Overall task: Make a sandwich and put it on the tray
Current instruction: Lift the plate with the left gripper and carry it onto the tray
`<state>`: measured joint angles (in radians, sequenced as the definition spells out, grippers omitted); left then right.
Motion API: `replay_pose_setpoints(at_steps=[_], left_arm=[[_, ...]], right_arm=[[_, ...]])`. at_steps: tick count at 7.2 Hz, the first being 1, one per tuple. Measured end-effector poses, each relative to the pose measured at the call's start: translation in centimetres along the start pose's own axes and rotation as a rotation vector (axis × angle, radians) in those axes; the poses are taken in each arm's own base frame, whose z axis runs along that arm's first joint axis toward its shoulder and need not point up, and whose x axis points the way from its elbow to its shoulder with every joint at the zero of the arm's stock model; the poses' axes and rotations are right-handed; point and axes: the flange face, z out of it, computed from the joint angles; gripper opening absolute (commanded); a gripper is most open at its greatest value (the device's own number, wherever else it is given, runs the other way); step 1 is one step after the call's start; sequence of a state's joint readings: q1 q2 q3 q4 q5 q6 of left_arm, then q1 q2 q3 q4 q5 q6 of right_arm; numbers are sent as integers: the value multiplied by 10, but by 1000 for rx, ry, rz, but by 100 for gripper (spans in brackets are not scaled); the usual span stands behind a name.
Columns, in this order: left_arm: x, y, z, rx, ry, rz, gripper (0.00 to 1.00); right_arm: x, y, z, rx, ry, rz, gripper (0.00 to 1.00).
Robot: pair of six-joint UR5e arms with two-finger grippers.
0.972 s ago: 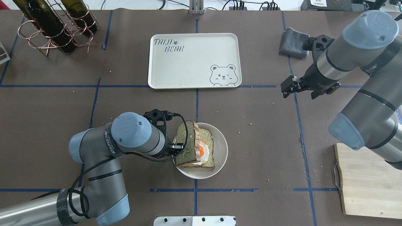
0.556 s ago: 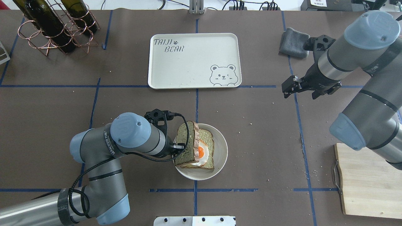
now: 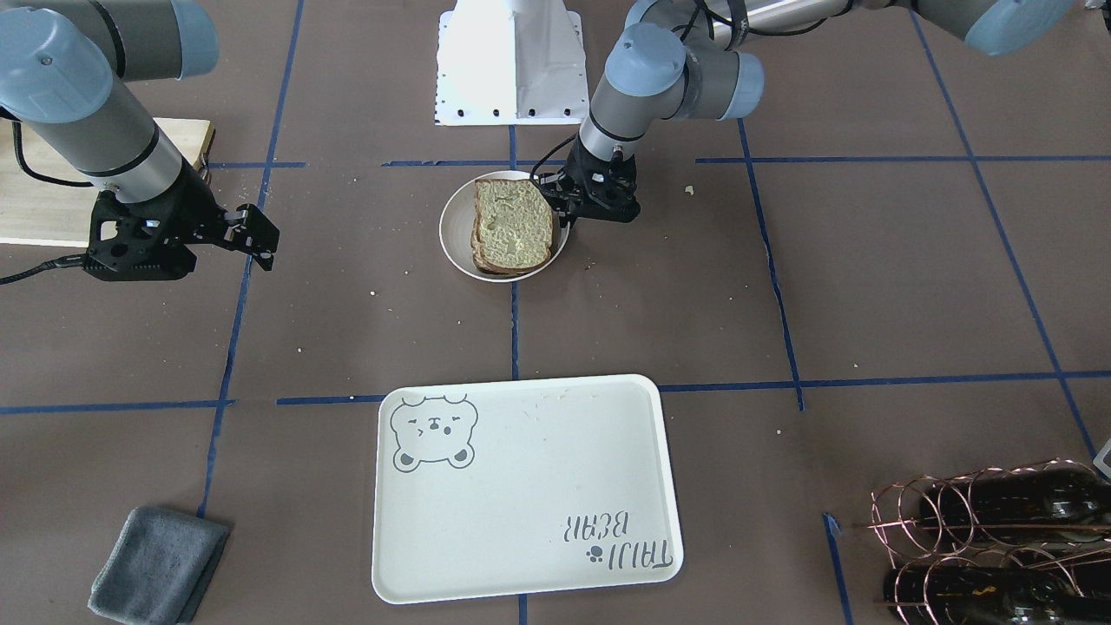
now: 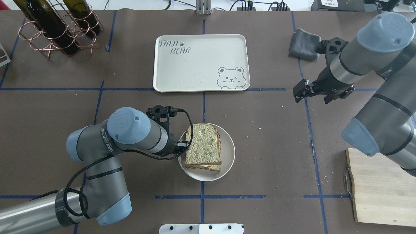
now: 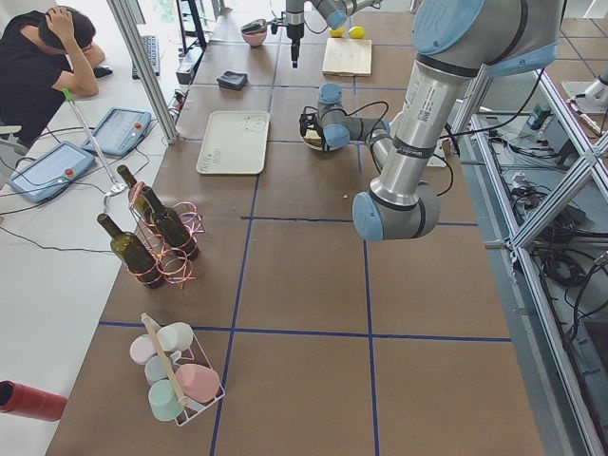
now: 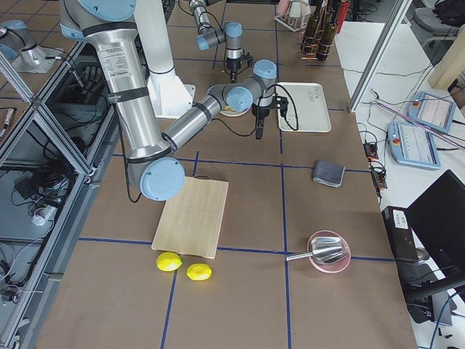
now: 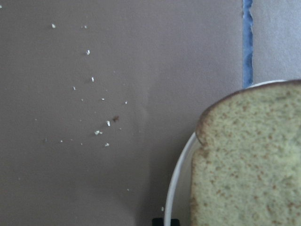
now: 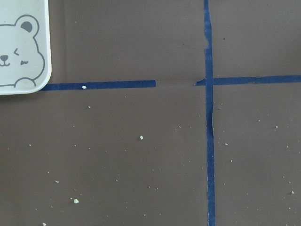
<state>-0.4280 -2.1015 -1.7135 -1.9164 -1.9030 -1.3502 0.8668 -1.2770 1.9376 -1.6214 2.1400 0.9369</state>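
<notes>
arms: left arm (image 4: 136, 139) and right arm (image 4: 367, 58) are both chunky silver-grey tubes
joint caps: rounded, light blue, with a couple of tiny screws showing on the right arm's top one
seams: thin black rings where the sections meet
lettering: white text along the left arm's grey housing, too small to read
cable (image 4: 190, 126): black, running off the left wrist, plus a black wrap band lower down
grippers: left gripper (image 4: 182, 147) and right gripper (image 4: 296, 92) are all black and angular
base (image 3: 512, 61): white block with a row of dark screw dots

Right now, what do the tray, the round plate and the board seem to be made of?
Tray: likely matte plastic or melamine; smooth cream surface, printed bear.
Plate: ceramic or plastic, I cannot tell which; plain white, smooth rim.
Board: wood, unvarnished look; pale tan, faint grain.
</notes>
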Motion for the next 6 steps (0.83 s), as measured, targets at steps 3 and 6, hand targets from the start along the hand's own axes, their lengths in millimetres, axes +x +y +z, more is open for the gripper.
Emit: replay_pose_setpoints(at_steps=[3,6], left_arm=[[-8,-30,-27,-33,33,-31,0],[-19,-81,-68,-42,90,-138,0]], right_arm=[[6,-3,-3,6,3,2,100],[47,-10,-12,17,23,-49,100]])
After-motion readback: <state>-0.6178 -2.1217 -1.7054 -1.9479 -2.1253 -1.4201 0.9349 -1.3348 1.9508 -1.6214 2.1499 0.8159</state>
